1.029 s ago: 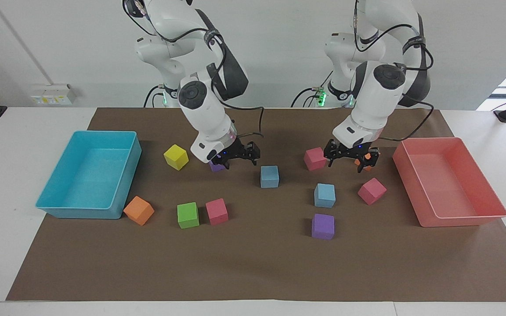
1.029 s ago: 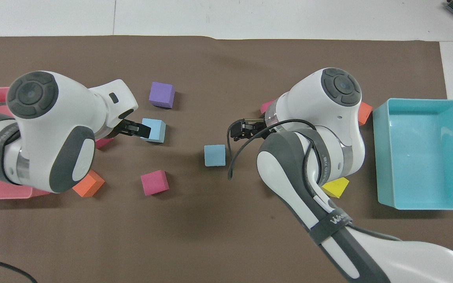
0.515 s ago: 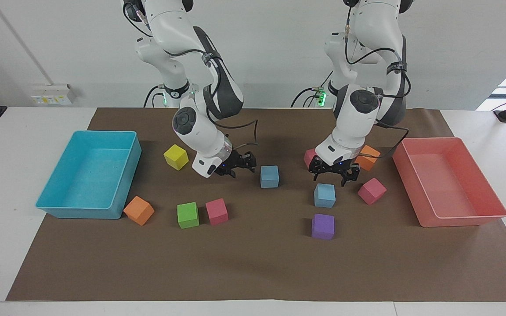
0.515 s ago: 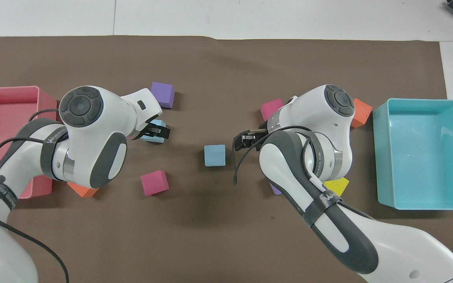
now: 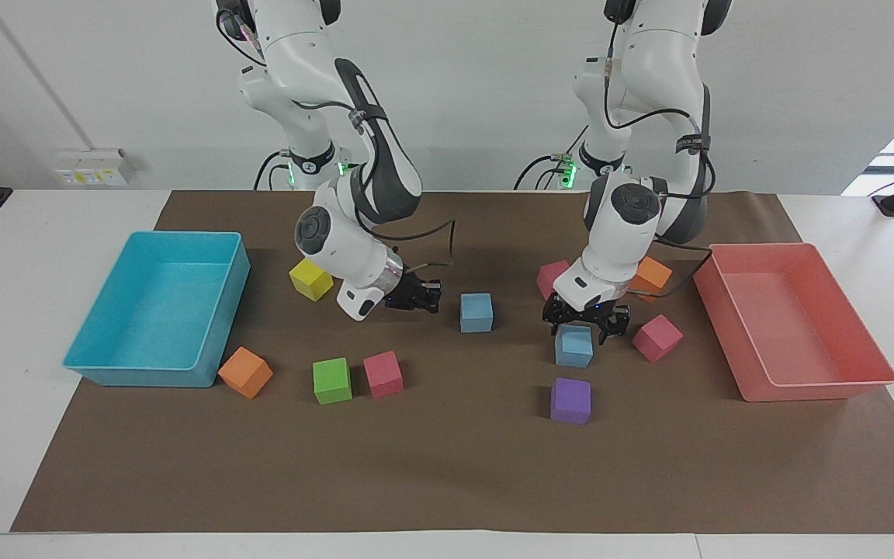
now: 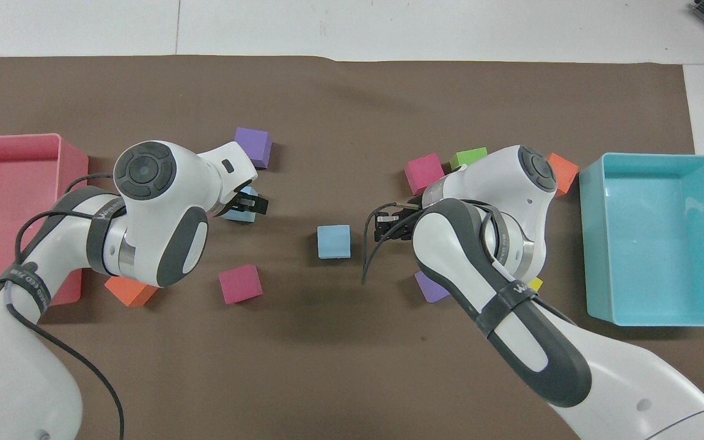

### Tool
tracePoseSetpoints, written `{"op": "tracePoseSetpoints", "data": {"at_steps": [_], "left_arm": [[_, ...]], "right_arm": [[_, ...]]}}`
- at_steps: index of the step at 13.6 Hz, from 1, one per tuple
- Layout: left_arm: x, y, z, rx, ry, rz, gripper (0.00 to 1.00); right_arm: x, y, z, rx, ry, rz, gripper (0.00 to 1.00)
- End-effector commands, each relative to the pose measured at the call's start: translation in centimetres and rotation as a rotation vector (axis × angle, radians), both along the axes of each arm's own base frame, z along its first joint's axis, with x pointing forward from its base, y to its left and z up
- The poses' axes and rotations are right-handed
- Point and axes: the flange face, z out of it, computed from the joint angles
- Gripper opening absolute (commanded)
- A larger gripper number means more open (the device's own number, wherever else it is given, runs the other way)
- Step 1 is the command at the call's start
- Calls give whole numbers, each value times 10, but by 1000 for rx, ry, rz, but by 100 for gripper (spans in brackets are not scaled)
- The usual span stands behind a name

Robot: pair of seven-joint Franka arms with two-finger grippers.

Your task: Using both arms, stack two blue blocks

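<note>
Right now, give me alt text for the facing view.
The left tool hangs open, low over one blue block; the right tool, shut and empty, hangs beside the other blue block.

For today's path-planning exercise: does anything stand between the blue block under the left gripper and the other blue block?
Nothing visible does: only bare brown mat lies between the blue block at the left gripper and the middle blue block.

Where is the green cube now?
In the facing view, the green cube sits on the brown mat toward the right arm's end, between the orange cube and a pink cube.
</note>
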Motion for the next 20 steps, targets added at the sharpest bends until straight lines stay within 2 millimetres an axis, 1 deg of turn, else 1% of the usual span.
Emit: {"op": "tracePoseSetpoints", "data": {"at_steps": [1, 2, 3, 4, 5, 8, 9, 10, 11, 12, 14, 15, 18, 20], "left_arm": [[-1, -2, -19, -4, -15, 12, 100], [-3, -1, -25, -4, -15, 12, 100], [-4, -1, -29, -5, -18, 13, 100], [-5, -1, -35, -1, -10, 13, 100], [-6, -4, -36, -1, -8, 10, 100], [-8, -3, -38, 1, -3, 10, 100], [-7, -2, -38, 1, -2, 13, 100], [-8, -2, -39, 1, -1, 19, 100], [-8, -3, -39, 1, -1, 19, 100], [-8, -3, -38, 0, -2, 19, 79], [-7, -2, -38, 0, -5, 20, 60], [-7, -3, -38, -1, -5, 22, 57], [-5, -2, -34, -1, -5, 26, 57], [-5, -1, -22, -6, -14, 44, 57]], "right_arm": [[-2, -7, -15, 81, 18, -51, 0], [-4, -8, -20, 99, 33, -67, 0], [-2, -17, -25, 118, 41, -92, 0], [-2, -22, -34, 140, 51, -101, 0], [-5, -24, -38, 166, 54, -114, 0], [-5, -24, -40, 191, 67, -143, 0], [-5, -27, -44, 204, 76, -161, 0], [-7, -26, -51, 212, 88, -170, 0], [-7, -24, -51, 218, 89, -171, 0], [-7, -26, -51, 219, 89, -175, 0], [-7, -25, -51, 218, 86, -174, 0], [-6, -26, -51, 215, 81, -179, 0], [-7, -23, -52, 214, 82, -176, 0], [-7, -24, -52, 213, 82, -179, 0]]}}
